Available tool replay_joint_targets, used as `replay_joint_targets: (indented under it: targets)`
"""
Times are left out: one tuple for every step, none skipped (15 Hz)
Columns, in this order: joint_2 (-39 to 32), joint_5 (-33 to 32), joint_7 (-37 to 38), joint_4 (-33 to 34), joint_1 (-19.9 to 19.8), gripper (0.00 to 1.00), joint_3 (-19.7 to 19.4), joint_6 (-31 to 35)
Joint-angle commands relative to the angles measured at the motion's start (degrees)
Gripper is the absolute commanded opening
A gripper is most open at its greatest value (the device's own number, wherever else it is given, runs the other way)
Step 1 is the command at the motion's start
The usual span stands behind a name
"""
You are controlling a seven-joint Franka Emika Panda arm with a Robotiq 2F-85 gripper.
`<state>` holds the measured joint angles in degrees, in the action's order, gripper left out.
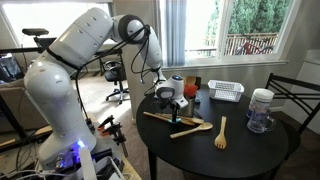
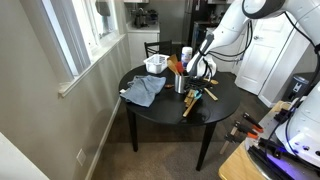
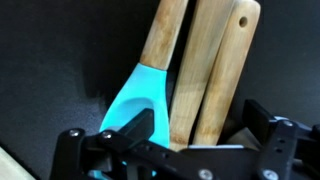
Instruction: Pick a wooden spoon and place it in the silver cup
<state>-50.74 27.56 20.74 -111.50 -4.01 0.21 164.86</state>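
Sunlit window [image 1: 250, 25] behind round black table [image 1: 250, 150].

silver cup [image 2: 181, 85] shiny metal; teal head [image 3: 135, 95] glossy; wooden handles [image 3: 215, 70] matt, grained

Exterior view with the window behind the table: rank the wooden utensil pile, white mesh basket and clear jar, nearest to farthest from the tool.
1. The wooden utensil pile, on the table just below the tool.
2. The white mesh basket, at the table's back edge by the window.
3. The clear jar, at the table's far end.
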Motion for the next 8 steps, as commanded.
replay_joint_targets:
  targets:
    - [2.6,-2.4,3.6,-1.2,4.3,1.0,-3.9,0.3]
    - [2.8,-3.0,4.3,-1.2,5.8,1.0,-5.2,0.4]
    - [2.7,-4.0,5.0,-0.7,7.2,1.0,-6.4,0.1]
    - [2.5,-4.9,5.7,-0.2,8.7,1.0,-7.6,-0.1]
    - [2.0,-6.1,6.7,0.6,10.1,1.0,-9.0,-0.6]
    - [1.3,-7.0,7.4,1.4,11.2,1.0,-9.9,-0.9]
    - [0.6,-7.9,8.3,2.3,12.2,1.0,-10.9,-1.5]
    - [-0.1,-8.7,8.8,3.2,12.9,1.0,-11.6,-2.0]
